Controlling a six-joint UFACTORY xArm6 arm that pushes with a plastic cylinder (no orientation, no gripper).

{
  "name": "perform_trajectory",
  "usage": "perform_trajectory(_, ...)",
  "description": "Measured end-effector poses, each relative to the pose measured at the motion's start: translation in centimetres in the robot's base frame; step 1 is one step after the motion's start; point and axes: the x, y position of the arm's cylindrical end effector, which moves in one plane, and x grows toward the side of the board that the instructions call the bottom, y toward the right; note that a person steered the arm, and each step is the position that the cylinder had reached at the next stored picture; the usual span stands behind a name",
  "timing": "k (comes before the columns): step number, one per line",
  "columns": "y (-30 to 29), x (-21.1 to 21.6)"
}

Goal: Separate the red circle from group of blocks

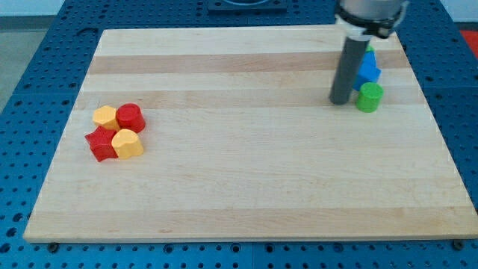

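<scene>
Separation not yet begun: red circle (131, 117) touches its cluster at frame left. My tip (340, 101), fingerless, stands upper right beside the green block (368, 97).

Arm enters from 12 o'clock at upper right, rod upright, my tip (340, 101) down on the surface.

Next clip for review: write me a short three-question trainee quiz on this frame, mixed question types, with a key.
1. True or false: my tip touches the red circle.
2. Which block lies nearest my tip? A) green block B) red star C) yellow block
3. Fill in: the red circle's cluster sits at the view's ____ side of the board.

Key: 1. False; my tip is far away, at the view's upper right. 2. A. 3. left.
</scene>
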Motion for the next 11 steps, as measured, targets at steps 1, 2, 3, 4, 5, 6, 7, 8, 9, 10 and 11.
perform_trajectory(1,-8.9,-0.8)
perform_trajectory(2,-19.0,-1.7)
perform_trajectory(3,-30.0,-1.8)
perform_trajectory(4,-39.9,-1.8)
perform_trajectory(5,-43.5,-1.7)
perform_trajectory(6,-43.5,-0.2)
perform_trajectory(7,-43.5,2.4)
perform_trajectory(8,-42.5,2.5)
perform_trajectory(9,-37.7,2.5)
perform_trajectory(10,-32.7,2.5)
perform_trajectory(11,-30.2,2.5)
